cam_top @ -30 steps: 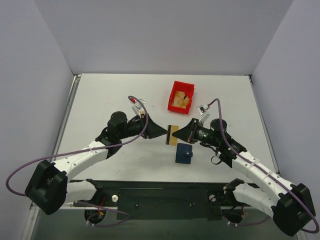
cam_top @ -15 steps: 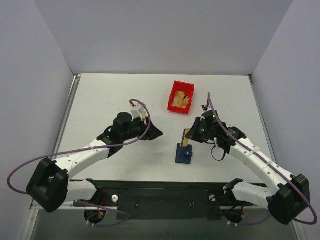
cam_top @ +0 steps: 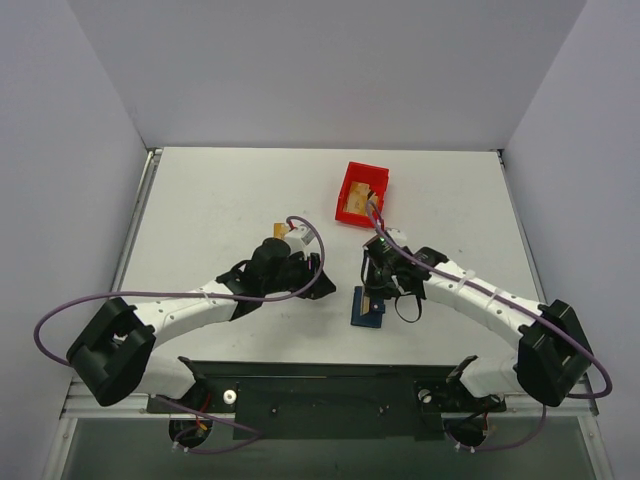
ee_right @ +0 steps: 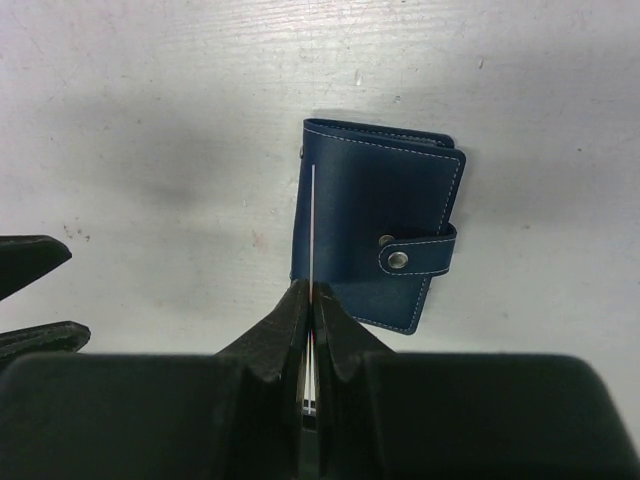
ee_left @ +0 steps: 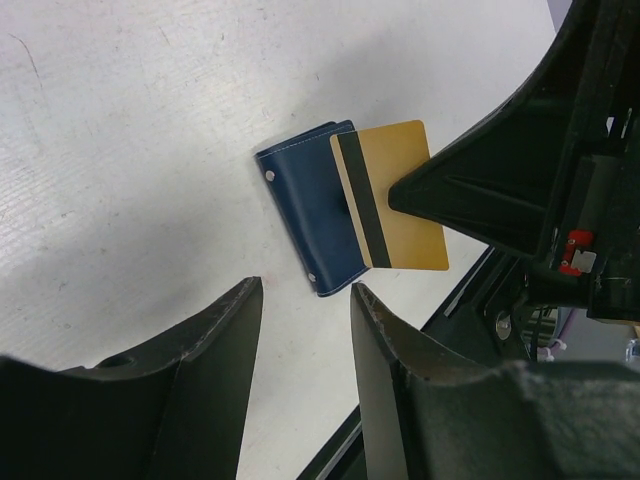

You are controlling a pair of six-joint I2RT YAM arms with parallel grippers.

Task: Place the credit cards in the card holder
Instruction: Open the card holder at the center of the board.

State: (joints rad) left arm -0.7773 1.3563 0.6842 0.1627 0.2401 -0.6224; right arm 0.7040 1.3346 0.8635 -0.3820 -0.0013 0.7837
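Observation:
The card holder (ee_right: 375, 235) is a navy wallet lying shut on the white table, its snap strap unfastened. My right gripper (ee_right: 312, 295) is shut on one credit card (ee_right: 313, 225), held on edge above the holder's left side. From the left wrist view, that gold card (ee_left: 400, 195) with its dark stripe overlaps the card holder (ee_left: 305, 215). My left gripper (ee_left: 305, 300) stands open and empty just short of the holder. In the top view, the right gripper (cam_top: 372, 290) hangs over the card holder (cam_top: 368, 313), with the left gripper (cam_top: 322, 287) close beside it.
A red bin (cam_top: 350, 178) stands behind the grippers, with a flat tan piece (cam_top: 356, 206) lying inside. The table's dark front rail (cam_top: 320, 385) runs just in front of the holder. Grey walls close in the back and sides.
The left gripper let go of the card and swung down beside the holder. The right gripper carried the card from mid-air to above the holder and turned it on edge.

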